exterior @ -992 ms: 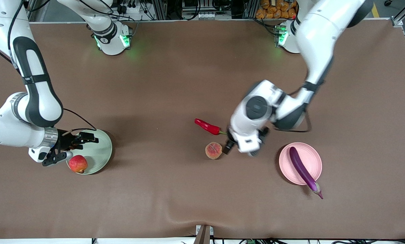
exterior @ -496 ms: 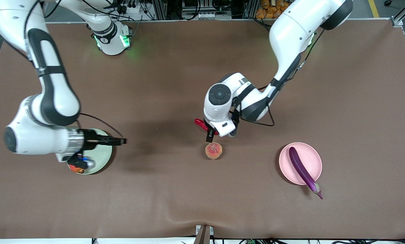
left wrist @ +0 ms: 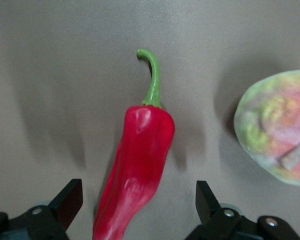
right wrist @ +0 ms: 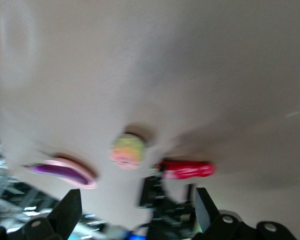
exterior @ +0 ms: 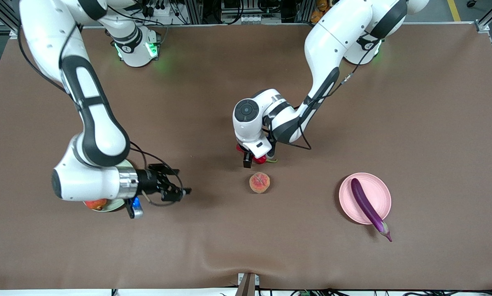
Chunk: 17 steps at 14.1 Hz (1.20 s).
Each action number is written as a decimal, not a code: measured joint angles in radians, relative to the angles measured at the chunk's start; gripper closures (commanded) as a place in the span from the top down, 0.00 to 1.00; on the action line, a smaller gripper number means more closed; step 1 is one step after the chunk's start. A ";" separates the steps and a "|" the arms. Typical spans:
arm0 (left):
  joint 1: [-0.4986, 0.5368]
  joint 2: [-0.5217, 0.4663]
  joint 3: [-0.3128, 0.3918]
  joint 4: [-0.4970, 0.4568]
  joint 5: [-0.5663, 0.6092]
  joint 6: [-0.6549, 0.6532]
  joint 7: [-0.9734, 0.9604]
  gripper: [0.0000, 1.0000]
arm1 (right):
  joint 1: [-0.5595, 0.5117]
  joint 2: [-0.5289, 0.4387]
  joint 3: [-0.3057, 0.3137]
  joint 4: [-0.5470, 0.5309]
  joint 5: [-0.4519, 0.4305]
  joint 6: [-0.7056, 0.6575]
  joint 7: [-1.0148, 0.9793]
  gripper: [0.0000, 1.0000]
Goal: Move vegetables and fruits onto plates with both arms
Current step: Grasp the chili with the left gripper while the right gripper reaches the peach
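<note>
Left tool (left wrist: pixel 135 210) spread over chili (left wrist: pixel 137 165), right tool (exterior: pixel 176 190) spread, apple (exterior: pixel 96 204) mostly hidden

Both arms: glossy white shells, black joint bands, thin black cables looping at wrists. Right arm (exterior: pixel 91 123) has a silver wrist ring. Bases glow green. Grippers black, two-fingered; left gripper (exterior: pixel 256 158), right gripper (exterior: pixel 176 190).

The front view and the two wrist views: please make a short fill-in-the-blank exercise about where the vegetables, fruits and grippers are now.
1. The eggplant lies on the ____ plate.
2. The left gripper, fingers open, is over the red ____.
3. The peach rests on the bare ____, on no plate.
4. The right gripper, open, holds ____.

Missing words: pink; chili pepper; table; nothing
</note>
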 measured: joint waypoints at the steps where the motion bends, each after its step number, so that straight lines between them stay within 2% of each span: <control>1: 0.000 0.004 0.001 0.000 0.000 0.001 -0.003 1.00 | 0.011 0.031 0.000 0.011 0.064 0.040 0.015 1.00; 4: -0.001 0.006 0.001 -0.001 0.000 0.001 -0.023 1.00 | 0.059 0.124 0.001 0.060 0.224 0.138 0.055 1.00; 6: -0.003 0.006 0.001 -0.002 0.000 0.000 -0.024 1.00 | 0.109 0.193 0.001 0.118 0.243 0.209 0.116 1.00; 10: -0.007 0.007 0.001 -0.014 0.000 0.000 -0.024 0.99 | 0.177 0.290 0.001 0.179 0.252 0.238 0.150 1.00; 11: -0.010 0.007 0.001 -0.020 0.000 0.000 -0.024 0.89 | 0.184 0.298 0.001 0.183 0.255 0.241 0.151 1.00; 12: -0.013 0.008 0.001 -0.027 0.000 0.000 -0.024 0.71 | 0.186 0.300 0.001 0.184 0.256 0.251 0.151 1.00; 13: -0.016 0.008 0.001 -0.033 0.000 0.000 -0.023 0.45 | 0.187 0.300 0.000 0.185 0.256 0.259 0.151 1.00; 14: -0.018 0.008 0.001 -0.037 0.000 0.000 -0.022 0.11 | 0.186 0.300 -0.001 0.187 0.257 0.265 0.151 1.00; 15: -0.019 0.009 0.001 -0.039 0.000 0.001 -0.019 0.00 | 0.186 0.300 -0.002 0.187 0.257 0.268 0.152 1.00; 17: -0.019 0.008 0.002 -0.039 0.003 0.008 0.000 0.00 | 0.186 0.302 -0.002 0.188 0.257 0.271 0.152 1.00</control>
